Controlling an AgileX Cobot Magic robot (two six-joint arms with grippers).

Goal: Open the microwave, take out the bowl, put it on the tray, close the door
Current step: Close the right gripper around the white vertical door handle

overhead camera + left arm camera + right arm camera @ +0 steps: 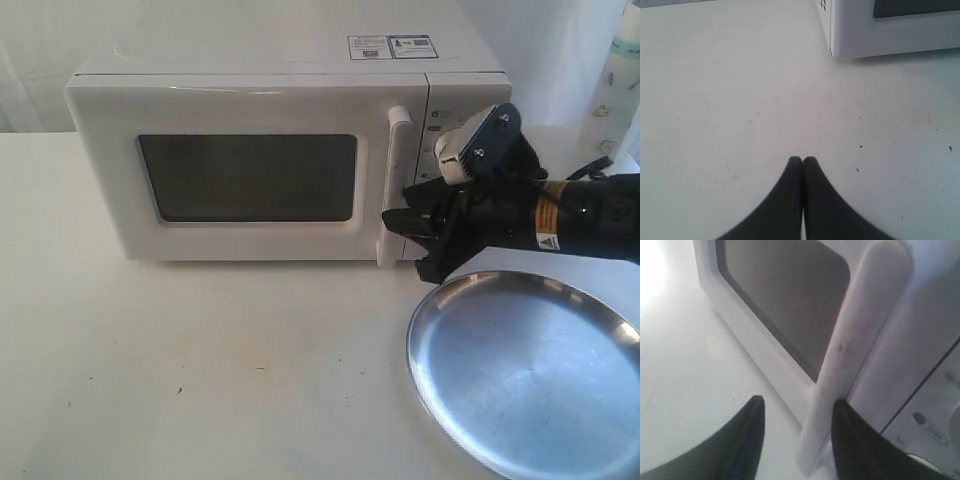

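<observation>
The white microwave (250, 70) stands at the back with its door (105, 170) shut, so the bowl is hidden. My right gripper (408, 228) is open at the lower part of the vertical bar handle (396, 170). In the right wrist view the handle (860, 330) runs between the fingers of the right gripper (797, 402): one finger sits close by it on the panel side, the other stands off on the window side. The silver tray (530, 370) lies on the table just below that arm. My left gripper (802, 159) is shut on nothing, low over bare table near the microwave's corner (880, 35); the exterior view does not show it.
The white table (200, 380) stretches in front of the microwave. A pale bottle-like object (622, 70) stands at the back right behind the right arm. The control panel with its dials (440, 130) is partly covered by the right wrist.
</observation>
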